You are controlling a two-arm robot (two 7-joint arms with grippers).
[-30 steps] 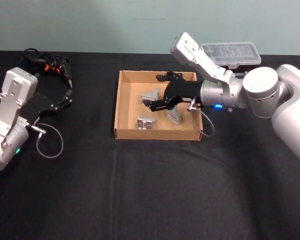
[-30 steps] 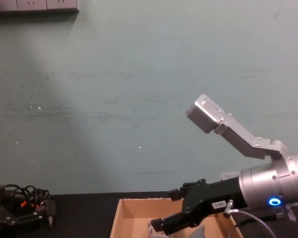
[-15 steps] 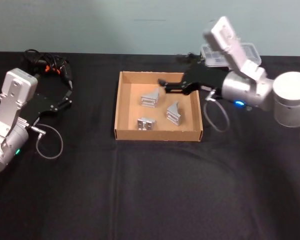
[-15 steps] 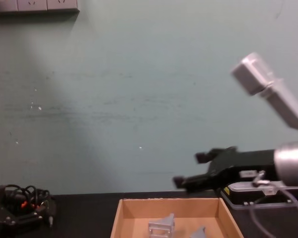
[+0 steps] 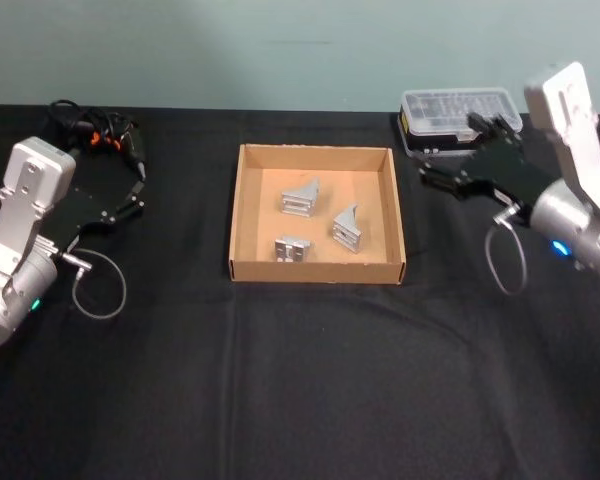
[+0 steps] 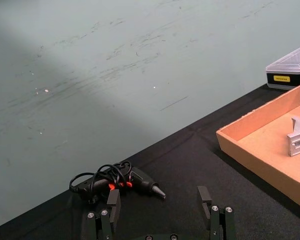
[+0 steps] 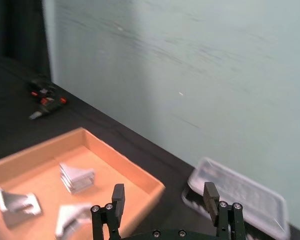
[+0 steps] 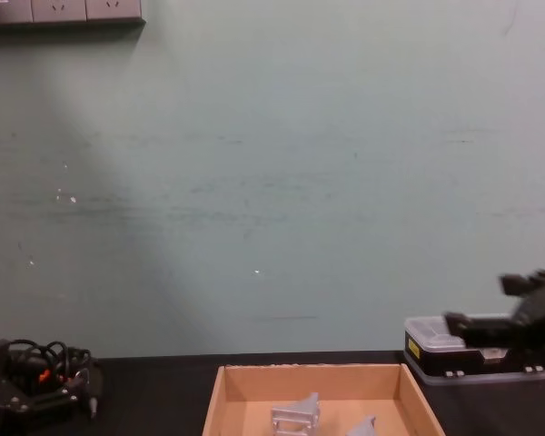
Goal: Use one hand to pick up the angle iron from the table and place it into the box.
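Angle iron pieces, three of them, lie inside the cardboard box point(image 5: 316, 215) at table centre: one point(image 5: 300, 196) toward 11 o'clock of the box floor, one point(image 5: 291, 247) near 7 o'clock, one point(image 5: 346, 228) toward 4 o'clock. None remains on the black table point(image 5: 300, 380), so the placing looks done and the step in hand reads as pulling the working arm clear.

Going left to right: the left gripper point(image 5: 120, 200) rests parked at 9 o'clock of the table, its fingers spread apart and empty, with a black glue gun point(image 6: 135, 179) and tangled cord point(image 6: 97, 181) just beyond it. The box sits in the middle. At 2 o'clock the right gripper point(image 5: 458, 178) hangs above the table beside the black case with a clear lid point(image 5: 458, 115), its fingers apart and holding nothing.

To finish well, the right arm should retreat high enough to miss the case lid and the box's right wall, moving outward rather than sweeping back over the box, so the pieces stay undisturbed.

A small yellow label point(image 6: 282, 78) shows on the case's end; its writing is too small to read.
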